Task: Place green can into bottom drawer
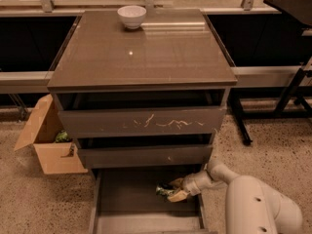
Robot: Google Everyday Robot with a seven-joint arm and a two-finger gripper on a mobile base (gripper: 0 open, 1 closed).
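The bottom drawer [126, 191] is pulled open below the cabinet, a wide shallow dark tray. The green can [163, 190] lies on its side inside the drawer, toward the right, low over or on the drawer floor; I cannot tell which. My gripper [174, 190] reaches in from the right on the white arm [253, 208], with its tan fingers [177, 196] around the can's right end.
A white bowl [131, 16] stands at the back of the cabinet top [141, 52]. The scratched top drawer [141, 122] and the middle drawer [144, 156] stick out slightly. An open cardboard box [48, 140] sits on the floor at left. A black table leg [287, 94] stands at right.
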